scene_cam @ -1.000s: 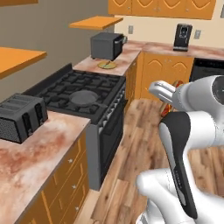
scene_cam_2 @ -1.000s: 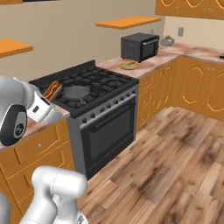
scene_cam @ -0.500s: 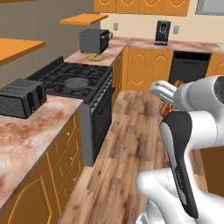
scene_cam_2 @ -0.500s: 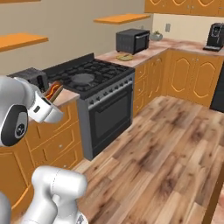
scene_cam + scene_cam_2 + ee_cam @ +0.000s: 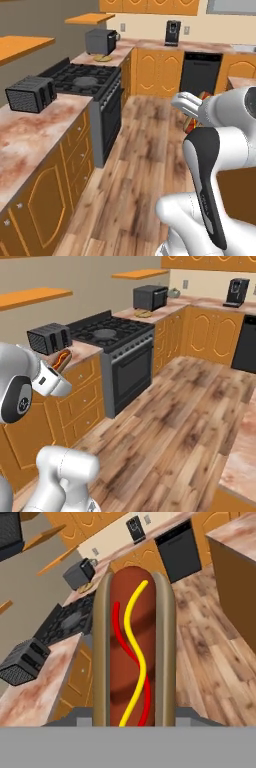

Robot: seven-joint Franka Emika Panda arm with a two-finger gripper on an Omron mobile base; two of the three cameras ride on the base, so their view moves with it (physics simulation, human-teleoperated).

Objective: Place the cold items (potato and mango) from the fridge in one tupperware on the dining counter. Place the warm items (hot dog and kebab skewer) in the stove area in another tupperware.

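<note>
Though half-hidden elsewhere, hot dog [image 5: 134, 652] topside.

Glossy wood-plank floor [image 5: 185, 401]; mottled stone counter [image 5: 30, 135]; matt-black stove [image 5: 85, 80].

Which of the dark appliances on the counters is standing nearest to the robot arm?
The toaster, on the marbled counter this side of the stove. The microwave sits beyond the stove, and the coffee machine stands by the far wall.

Toaster [image 5: 31, 93] on counter [image 5: 35, 145] beside stove [image 5: 87, 80]; microwave [image 5: 100, 41], coffee machine [image 5: 172, 33] beyond.
</note>
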